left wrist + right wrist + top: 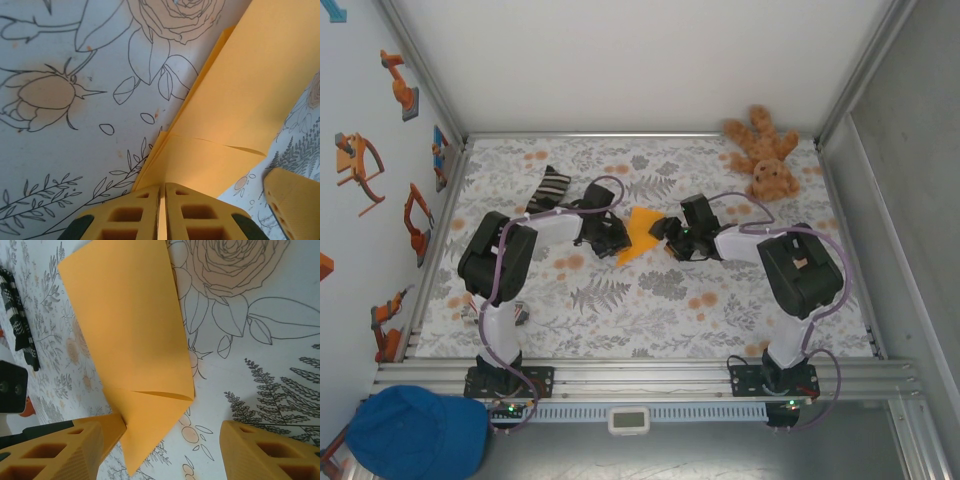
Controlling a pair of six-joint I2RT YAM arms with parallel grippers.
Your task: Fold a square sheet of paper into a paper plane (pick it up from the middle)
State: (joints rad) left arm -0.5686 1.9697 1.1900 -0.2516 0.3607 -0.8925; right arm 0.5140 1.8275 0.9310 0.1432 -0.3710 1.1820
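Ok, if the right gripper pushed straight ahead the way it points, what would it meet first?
Most likely the folded orange-yellow paper sheet, which lies right ahead of the open right gripper; one finger seems to touch its edge. Beyond it sits the shut left gripper.

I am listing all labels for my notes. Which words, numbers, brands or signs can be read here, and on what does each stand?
None can be read.
The small white device at the front rail: its face is too small to read.
The wall stickers show orange robot arms, no words visible.
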